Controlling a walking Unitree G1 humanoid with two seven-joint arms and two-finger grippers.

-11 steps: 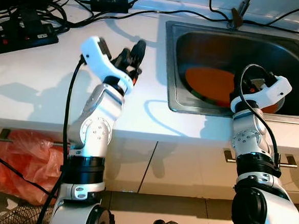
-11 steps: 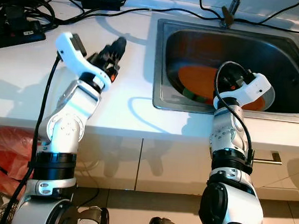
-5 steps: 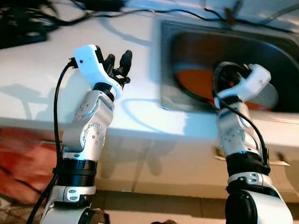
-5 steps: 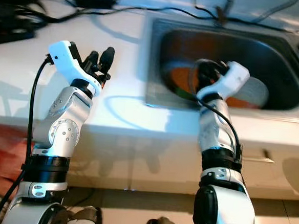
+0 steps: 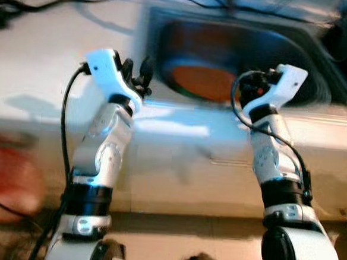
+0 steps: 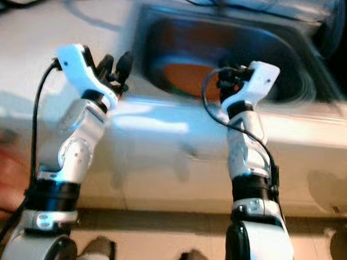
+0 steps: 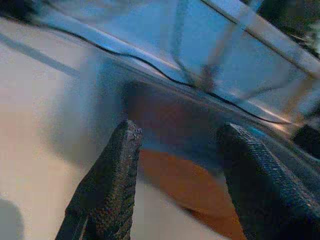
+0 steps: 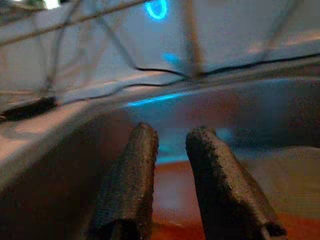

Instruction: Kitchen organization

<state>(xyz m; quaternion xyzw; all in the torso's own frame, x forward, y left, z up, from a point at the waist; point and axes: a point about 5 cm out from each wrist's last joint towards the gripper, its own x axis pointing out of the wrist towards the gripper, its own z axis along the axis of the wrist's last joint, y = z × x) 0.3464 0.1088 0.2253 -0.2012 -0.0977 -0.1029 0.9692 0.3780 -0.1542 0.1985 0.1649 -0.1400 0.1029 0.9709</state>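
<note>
Fingers [image 7: 115, 185] apart; orange plate [image 7: 185, 187] btwn.

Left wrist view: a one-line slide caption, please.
Left gripper, fingers apart and empty, points over the white counter toward the sink holding an orange plate.

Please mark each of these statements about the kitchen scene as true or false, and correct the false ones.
1. An orange plate lies in the sink. True.
2. The left hand is holding a cup. False: its fingers are apart with nothing between them, as the left wrist view shows.
3. The right hand points into the sink basin. True.
4. The left hand is down inside the sink. False: it is raised over the white counter, beside the sink's edge.
5. The right hand grips the orange plate. False: its fingers stand slightly apart with a gap, and nothing is between them.
</note>
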